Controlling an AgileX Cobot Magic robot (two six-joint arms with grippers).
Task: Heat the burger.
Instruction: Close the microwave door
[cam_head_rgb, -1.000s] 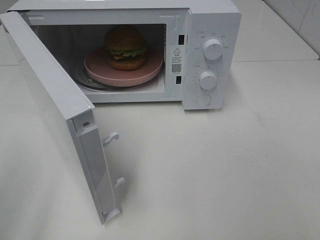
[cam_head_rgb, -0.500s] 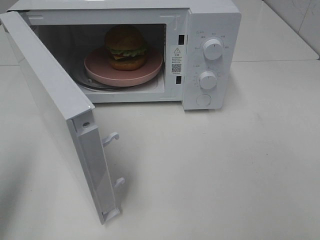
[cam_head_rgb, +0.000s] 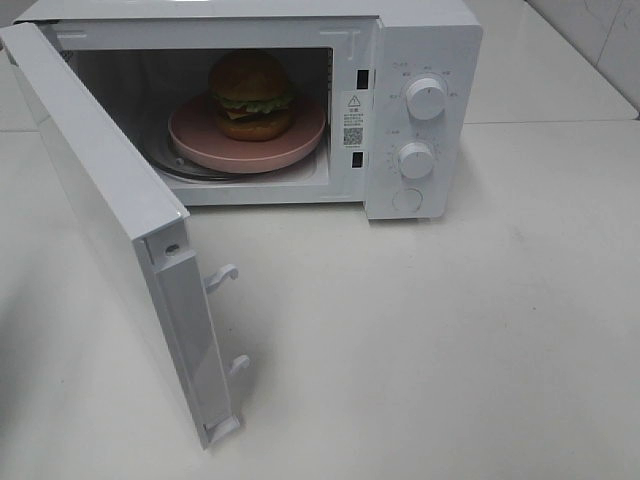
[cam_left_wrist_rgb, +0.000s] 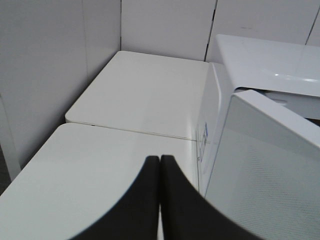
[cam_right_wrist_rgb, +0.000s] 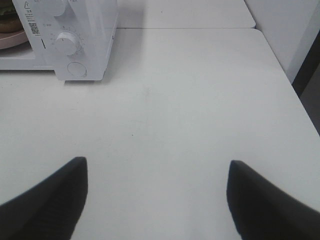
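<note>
Left gripper (cam_left_wrist_rgb: 159, 159) of mine is fully closed: the two dark fingers press flat against each other and hold nothing. It hangs over the white table (cam_left_wrist_rgb: 75, 175), near the outer face of the microwave's open door (cam_left_wrist_rgb: 270, 170), and touches neither.

Right gripper (cam_right_wrist_rgb: 156, 162) of mine stands wide apart, with bare table showing between its two dark fingertips (cam_right_wrist_rgb: 65, 185). It grips nothing and sits well away from the microwave (cam_right_wrist_rgb: 95, 40), on the control-panel side.

From the high camera neither of my arms can be seen. The burger (cam_head_rgb: 251, 95) sits inside the microwave (cam_head_rgb: 420, 30), upright in the middle of a round pink plate (cam_head_rgb: 200, 140) that fills most of the cavity floor. Its brown bun, green lettuce and yellow cheese are all clear through the opening.

The door (cam_head_rgb: 100, 190) is swung far out on its hinge at the left of that view, with two white latch hooks (cam_head_rgb: 225, 275) sticking out of its free edge. On the panel beside the cavity are an upper knob (cam_head_rgb: 427, 98), a lower knob (cam_head_rgb: 416, 160) and a round button (cam_head_rgb: 407, 200) beneath them.

My right wrist camera catches only a sliver of the burger (cam_right_wrist_rgb: 6, 11) and the plate at the frame's edge.
</note>
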